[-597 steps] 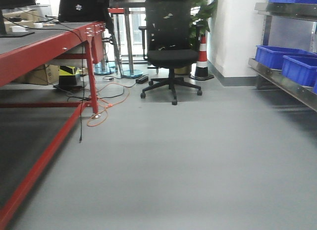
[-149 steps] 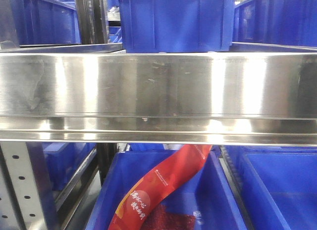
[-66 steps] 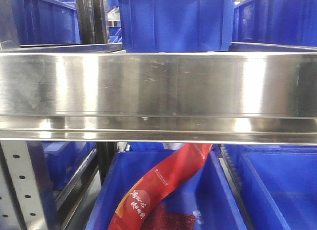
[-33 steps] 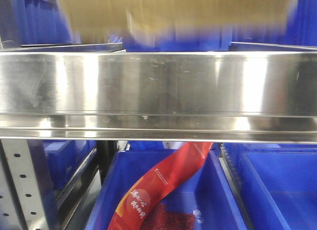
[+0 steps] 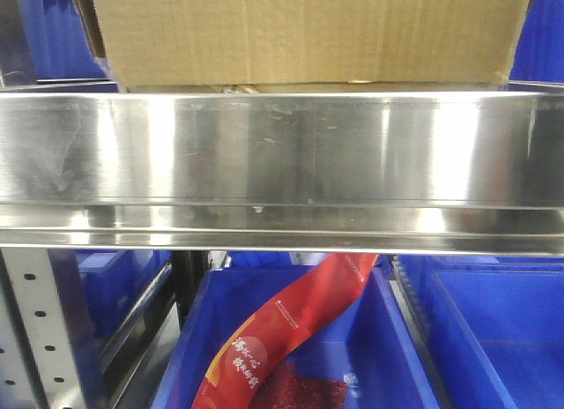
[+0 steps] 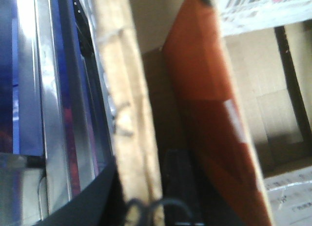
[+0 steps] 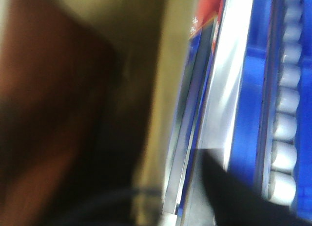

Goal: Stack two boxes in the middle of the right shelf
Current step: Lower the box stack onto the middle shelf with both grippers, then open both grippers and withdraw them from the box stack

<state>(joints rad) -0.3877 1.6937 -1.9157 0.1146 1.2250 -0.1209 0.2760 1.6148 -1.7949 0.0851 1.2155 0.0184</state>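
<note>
I cannot tell how my fingers are set on either arm: both wrist views are blurred and filled with cardboard edge. Outward from there, one box sits above the shelf just behind its front lip, spanning nearly the whole width; whether it rests there I cannot tell. A second box is not clearly visible, so stacking looks unfinished. Matte corrugated brown against mirror-bright scratched steel

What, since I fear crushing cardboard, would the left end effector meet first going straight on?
Most likely inner cardboard of the box, which fills the left wrist view ahead; blur leaves depth unclear. The shelf lip runs alongside, not in the path.
</note>
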